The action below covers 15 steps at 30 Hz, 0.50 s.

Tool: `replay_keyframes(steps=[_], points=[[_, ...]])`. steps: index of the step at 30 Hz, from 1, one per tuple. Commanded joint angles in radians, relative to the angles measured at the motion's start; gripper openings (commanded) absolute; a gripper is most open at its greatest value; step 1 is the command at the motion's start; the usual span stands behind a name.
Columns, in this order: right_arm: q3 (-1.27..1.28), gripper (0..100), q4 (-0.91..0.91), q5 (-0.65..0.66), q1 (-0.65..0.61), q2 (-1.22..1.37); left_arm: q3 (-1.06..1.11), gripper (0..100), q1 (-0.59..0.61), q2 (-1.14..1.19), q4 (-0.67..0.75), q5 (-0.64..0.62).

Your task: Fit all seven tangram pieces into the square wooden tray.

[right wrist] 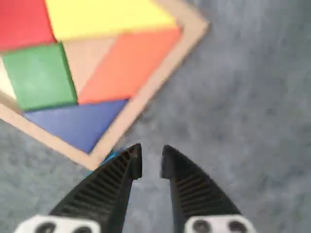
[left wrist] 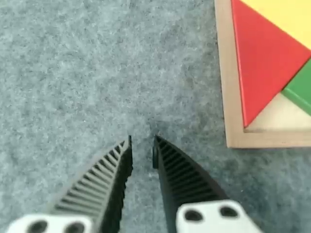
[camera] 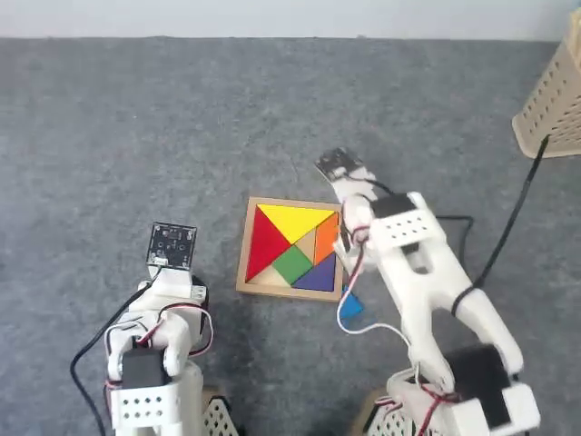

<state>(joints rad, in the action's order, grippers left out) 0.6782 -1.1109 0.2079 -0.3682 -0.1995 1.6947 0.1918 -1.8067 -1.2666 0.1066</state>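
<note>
Five pieces sit in the tray (camera: 243,263); two gaps remain, and a blue piece (camera: 352,307) lies outside at its lower right. Left pincer (left wrist: 142,143) and right pincer (right wrist: 151,153) are slightly apart, empty.

beige perforated basket (camera: 557,98) top rt, on grey carpet (camera: 136,118).

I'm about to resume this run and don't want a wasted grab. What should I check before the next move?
1. Pieces all in the tray: not ok; a light blue piece lies on the carpet at its corner.
2. Free slot: ok; bare gap beside the red triangle.
3. Right gripper free: ok; jaws slightly apart, empty.
4. Left gripper free: ok; empty, over carpet.
5. Piece matches gap: cannot tell.
</note>
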Motion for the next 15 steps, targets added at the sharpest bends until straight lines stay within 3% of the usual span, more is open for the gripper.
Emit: replay_keyframes(steps=[1, 9, 15], points=[[0.046, 18.8, -0.015, -0.112, -0.010, -0.091, -0.010, 7, -0.002, -0.021, 0.000, -0.008], [0.084, 21.3, -0.051, -0.354, -0.213, -0.097, -0.010, 7, -0.002, -0.021, 0.000, -0.008], [0.120, 21.3, -0.050, -0.365, -0.257, -0.097, -0.010, 7, -0.002, -0.021, 0.000, -0.008]])
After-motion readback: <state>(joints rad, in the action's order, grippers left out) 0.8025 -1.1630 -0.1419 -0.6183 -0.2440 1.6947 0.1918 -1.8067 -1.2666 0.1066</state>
